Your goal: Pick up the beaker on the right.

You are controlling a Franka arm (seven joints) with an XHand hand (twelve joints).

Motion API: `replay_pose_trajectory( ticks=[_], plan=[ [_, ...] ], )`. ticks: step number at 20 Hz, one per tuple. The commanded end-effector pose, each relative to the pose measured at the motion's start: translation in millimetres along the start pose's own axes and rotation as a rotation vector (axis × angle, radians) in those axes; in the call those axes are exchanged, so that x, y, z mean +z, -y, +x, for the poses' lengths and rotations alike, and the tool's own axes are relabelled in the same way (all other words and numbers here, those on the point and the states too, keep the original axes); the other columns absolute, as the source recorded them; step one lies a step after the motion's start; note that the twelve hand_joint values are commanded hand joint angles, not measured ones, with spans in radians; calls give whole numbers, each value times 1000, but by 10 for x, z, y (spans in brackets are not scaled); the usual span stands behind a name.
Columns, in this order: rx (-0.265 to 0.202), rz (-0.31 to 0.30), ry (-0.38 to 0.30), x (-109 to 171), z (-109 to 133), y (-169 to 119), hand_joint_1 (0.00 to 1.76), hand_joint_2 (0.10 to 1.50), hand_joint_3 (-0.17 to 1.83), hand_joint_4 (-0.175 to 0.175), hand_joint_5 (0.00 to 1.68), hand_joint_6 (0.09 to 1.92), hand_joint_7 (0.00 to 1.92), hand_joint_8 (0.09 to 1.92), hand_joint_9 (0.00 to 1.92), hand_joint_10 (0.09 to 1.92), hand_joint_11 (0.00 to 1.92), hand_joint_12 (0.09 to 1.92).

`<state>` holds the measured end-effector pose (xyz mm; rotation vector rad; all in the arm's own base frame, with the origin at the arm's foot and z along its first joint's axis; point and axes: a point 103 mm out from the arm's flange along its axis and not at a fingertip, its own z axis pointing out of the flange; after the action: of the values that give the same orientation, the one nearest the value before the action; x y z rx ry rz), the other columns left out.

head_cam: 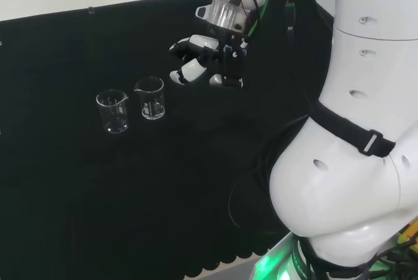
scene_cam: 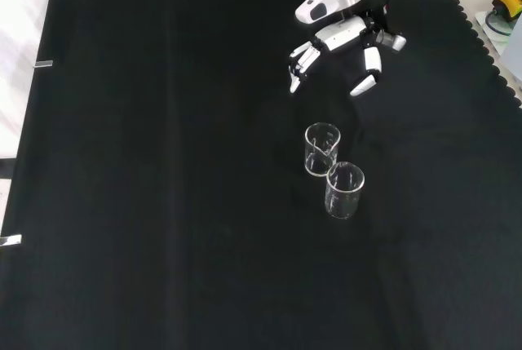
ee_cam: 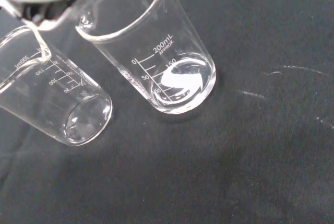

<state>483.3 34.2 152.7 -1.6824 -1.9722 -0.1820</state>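
Two clear beakers upright on the black cloth [head_cam: 65,195], the hand hovering apart from both.

From my station the head view shows wide bare cloth to the left of the glassware and in front of it; the left beaker [head_cam: 113,111] and the right beaker [head_cam: 150,98] stand just beside each other, long axes vertical, mouths up, spouts towards each other; the hand [head_cam: 199,61] hangs to the right of the right beaker, above the cloth, not touching it, fingers relaxed and spread, grasping nothing; in the front view the hand [scene_cam: 347,40] sits above the nearer-to-it beaker [scene_cam: 321,148].
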Motion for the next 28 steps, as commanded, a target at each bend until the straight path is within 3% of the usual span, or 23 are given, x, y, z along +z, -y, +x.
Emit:
replay_pose_trajectory(
  ticks=[1,7,28],
  plan=[
    [-27,18,-63,105,-72,-86,835,369,1136,-51,386,87,304,578,415,631,0,1253],
    [-62,-8,-153,226,-120,-136,847,359,1147,-46,394,87,314,579,424,627,0,1263],
    [-120,19,-283,481,-102,-272,869,352,1161,-43,380,87,320,569,460,617,0,1332]
  ],
)
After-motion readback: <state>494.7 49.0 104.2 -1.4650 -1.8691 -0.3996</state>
